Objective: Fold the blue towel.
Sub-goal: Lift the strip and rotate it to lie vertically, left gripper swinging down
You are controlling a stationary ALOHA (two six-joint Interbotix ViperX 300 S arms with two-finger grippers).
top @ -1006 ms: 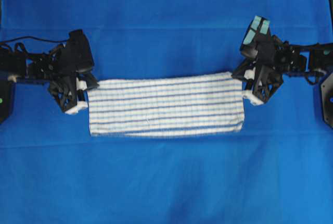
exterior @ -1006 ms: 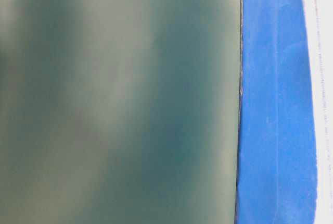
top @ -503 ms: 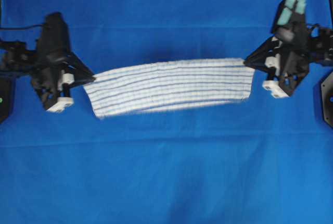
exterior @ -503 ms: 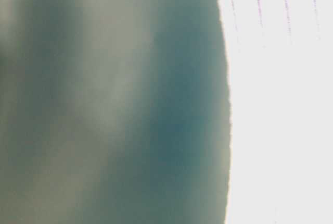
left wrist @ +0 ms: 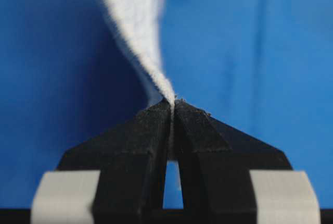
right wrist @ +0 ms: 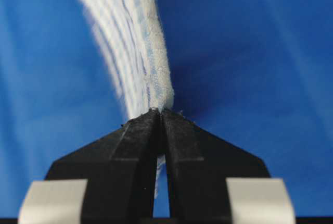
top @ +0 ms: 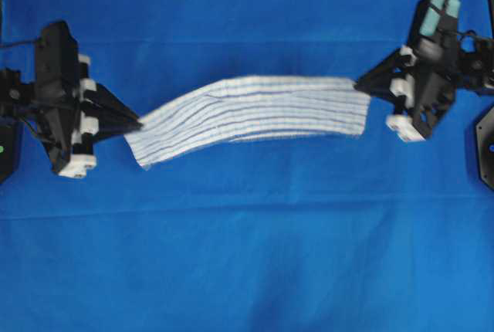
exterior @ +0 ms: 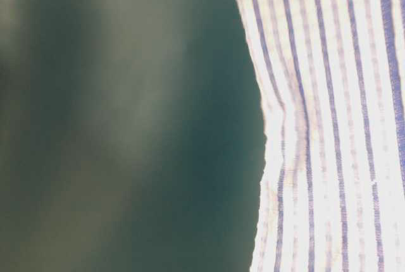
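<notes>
bright even light, overhead slightly soft, table-level view blurred at left, wrist backgrounds defocused

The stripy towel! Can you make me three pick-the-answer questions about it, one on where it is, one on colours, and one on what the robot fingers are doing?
1. Where is the blue towel?
A. Strung between the two arms, one end at each
B. Rolled up at the bottom edge
C. Draped over one arm

2. What colour is the table covering under it?
A. Green
B. Plain blue
C. Red

3. What are the left gripper and right gripper doing?
A. Both wide open
B. One open, one shut
C. Both shut on the towel

Answers: 1 A, the overhead view shows an arm at each end of the towel. 2 B, solid blue surrounds the towel. 3 C, each wrist view shows the black fingers pinched together on the towel's edge.
</notes>
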